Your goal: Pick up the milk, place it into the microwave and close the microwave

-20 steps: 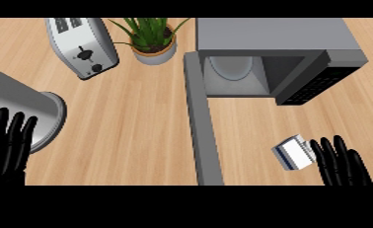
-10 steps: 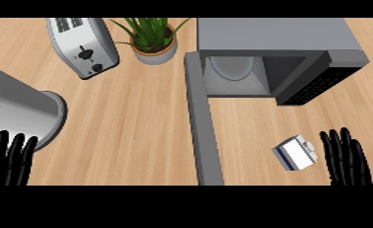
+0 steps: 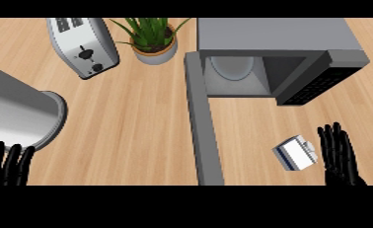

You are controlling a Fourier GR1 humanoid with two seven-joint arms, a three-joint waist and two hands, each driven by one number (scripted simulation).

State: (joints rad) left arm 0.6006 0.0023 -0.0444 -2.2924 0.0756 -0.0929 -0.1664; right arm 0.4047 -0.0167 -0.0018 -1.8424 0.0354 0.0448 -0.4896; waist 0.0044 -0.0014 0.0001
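From my head view, the milk (image 3: 296,153) is lying on the wooden worktop (image 3: 138,118), in front of the microwave (image 3: 280,57) and to the right of its open door (image 3: 202,123). The carton is sitting skewed, its long axis running diagonally from lower left to upper right; I cannot tell which end is its top.

My right hand (image 3: 339,157) is resting just beside the milk on its right, fingers (image 3: 329,140) straight and slightly apart, pointing up toward the microwave; I cannot tell whether they are touching the carton. My left hand (image 3: 15,165) is showing far to the left of the microwave door, at the lower edge, fingers straight and holding nothing.

The microwave is standing open, its door swinging out toward me and its grey cavity showing. To the left of the microwave a potted plant (image 3: 154,39) is standing, then a toaster (image 3: 82,44), and a large metal pot (image 3: 25,111) farther left, just above my left hand.
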